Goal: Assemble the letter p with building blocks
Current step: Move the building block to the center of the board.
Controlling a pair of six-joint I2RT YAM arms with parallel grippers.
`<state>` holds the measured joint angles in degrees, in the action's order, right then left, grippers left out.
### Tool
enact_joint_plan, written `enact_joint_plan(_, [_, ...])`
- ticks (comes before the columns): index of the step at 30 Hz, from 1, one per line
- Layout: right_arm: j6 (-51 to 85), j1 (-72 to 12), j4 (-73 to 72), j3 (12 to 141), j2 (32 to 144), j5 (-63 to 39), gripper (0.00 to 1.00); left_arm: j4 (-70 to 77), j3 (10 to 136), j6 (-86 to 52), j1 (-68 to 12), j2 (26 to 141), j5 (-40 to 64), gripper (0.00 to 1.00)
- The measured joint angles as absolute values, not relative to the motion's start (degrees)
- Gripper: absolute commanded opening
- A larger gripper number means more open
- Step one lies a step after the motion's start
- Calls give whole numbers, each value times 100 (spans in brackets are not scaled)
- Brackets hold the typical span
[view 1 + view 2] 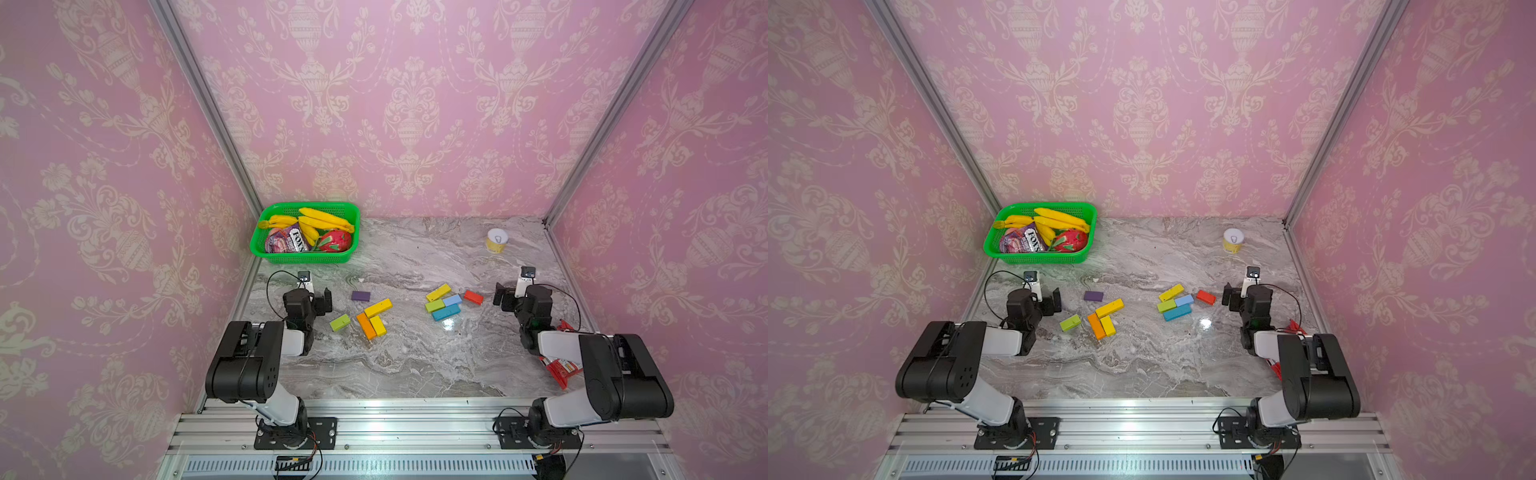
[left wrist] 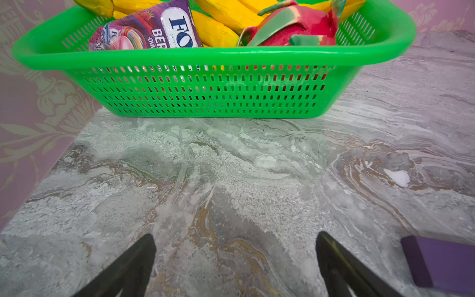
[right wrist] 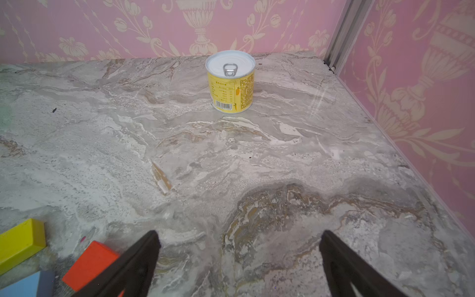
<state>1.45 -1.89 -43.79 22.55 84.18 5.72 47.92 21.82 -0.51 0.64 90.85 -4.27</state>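
Green basket (image 1: 303, 255) in far left corner, holding bananas (image 1: 324, 218), Fox's candy packet (image 1: 286, 241), dragon fruit (image 1: 336, 241). Yellow pull-tab can (image 1: 496, 240) upright, far right. Red snack packet (image 1: 561, 370) near right edge.

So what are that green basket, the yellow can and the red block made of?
Green basket: glossy moulded plastic, slotted walls.
Yellow can: probably metal, pull-ring lid, printed label.
Red block: matte solid colour, crisp edges; painted wood perhaps, or plastic.

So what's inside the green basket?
Yellow bananas, a purple sweets packet and a red dragon fruit fill the green basket. Anything underneath them is covered.
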Motion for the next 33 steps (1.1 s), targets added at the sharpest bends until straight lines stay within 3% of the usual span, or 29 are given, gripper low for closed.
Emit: enact_joint_plan(33, [143,-193,-4145,2340,8394,554,99,4665,2228,-51,106,9076,-370,99])
